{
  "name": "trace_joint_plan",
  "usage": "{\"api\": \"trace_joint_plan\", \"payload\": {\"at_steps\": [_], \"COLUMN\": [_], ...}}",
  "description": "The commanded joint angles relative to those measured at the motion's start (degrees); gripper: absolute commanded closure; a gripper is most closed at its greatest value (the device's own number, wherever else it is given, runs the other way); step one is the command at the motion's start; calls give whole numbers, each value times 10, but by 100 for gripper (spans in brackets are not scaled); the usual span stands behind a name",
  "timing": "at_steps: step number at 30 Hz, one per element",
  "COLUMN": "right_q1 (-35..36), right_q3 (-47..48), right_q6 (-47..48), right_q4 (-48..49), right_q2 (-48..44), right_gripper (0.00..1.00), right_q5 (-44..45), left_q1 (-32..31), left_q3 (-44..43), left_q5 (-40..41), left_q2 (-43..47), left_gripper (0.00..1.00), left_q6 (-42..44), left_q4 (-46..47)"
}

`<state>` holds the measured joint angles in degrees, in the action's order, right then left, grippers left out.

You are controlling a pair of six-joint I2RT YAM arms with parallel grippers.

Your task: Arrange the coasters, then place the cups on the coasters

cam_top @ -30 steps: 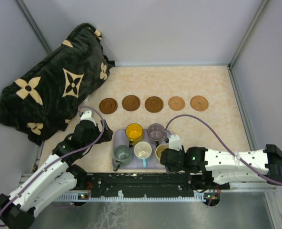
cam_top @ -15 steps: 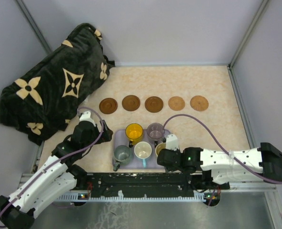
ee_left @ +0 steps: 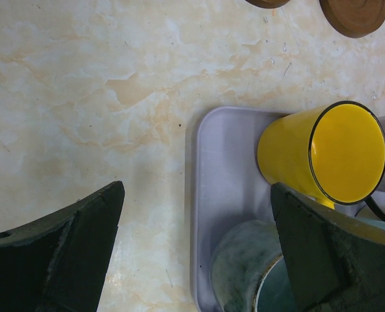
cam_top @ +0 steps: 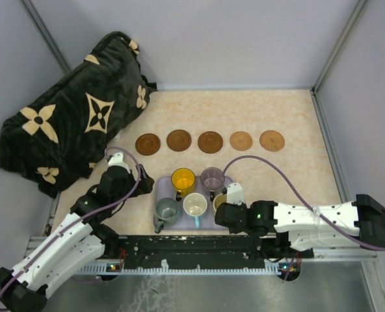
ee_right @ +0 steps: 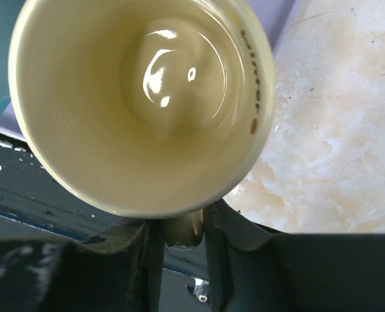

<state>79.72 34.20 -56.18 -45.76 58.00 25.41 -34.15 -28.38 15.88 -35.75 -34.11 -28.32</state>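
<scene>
Several round wooden coasters lie in a row across the table, from a dark one [cam_top: 148,143] to a tan one [cam_top: 272,140]. On the lavender tray [cam_top: 161,190] stand a yellow cup [cam_top: 183,178], a purple-grey cup [cam_top: 212,177], a grey-green cup [cam_top: 166,210] and a cream cup [cam_top: 195,205]. My right gripper [ee_right: 179,224] is shut on the handle of the beige cup [ee_right: 140,97] at the tray's right end. My left gripper [ee_left: 198,195] hangs open over the tray's left rim [ee_left: 202,214], next to the grey-green cup [ee_left: 244,273] and the yellow cup [ee_left: 329,153], holding nothing.
A dark cushion with a tan flower pattern [cam_top: 75,117] lies at the back left, close to the left arm. Grey walls close in the table on three sides. A black rail [cam_top: 192,250] runs along the near edge in front of the tray.
</scene>
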Motion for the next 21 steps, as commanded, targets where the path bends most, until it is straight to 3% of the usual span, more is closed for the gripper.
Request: {"api": "trace_joint_plan", "payload": {"at_steps": [1,2,3,12,21], "right_q1": [3,3,3,3,7], "right_q3": [1,-1,-1,28,155], "right_q6": [-13,-13,-16,-5,16], "right_q4": [-2,-1,-3,-27,-133], "right_q2": [-20,-22,-23,-30,-14], "right_gripper": [85,96,100,100,100], "right_q5": [9,9,9,19,116], "left_q1": [-3,-3,-3,-3,-3], "left_q3": [2,3,3,3,5], "left_q5": [1,0,0,4,10], "left_q2": [-2,-2,-2,7,22], "left_gripper": [0,0,0,0,0], "left_q6": [-4,-4,-4,-7,-10], "left_q4": [12,12,12,9,7]}}
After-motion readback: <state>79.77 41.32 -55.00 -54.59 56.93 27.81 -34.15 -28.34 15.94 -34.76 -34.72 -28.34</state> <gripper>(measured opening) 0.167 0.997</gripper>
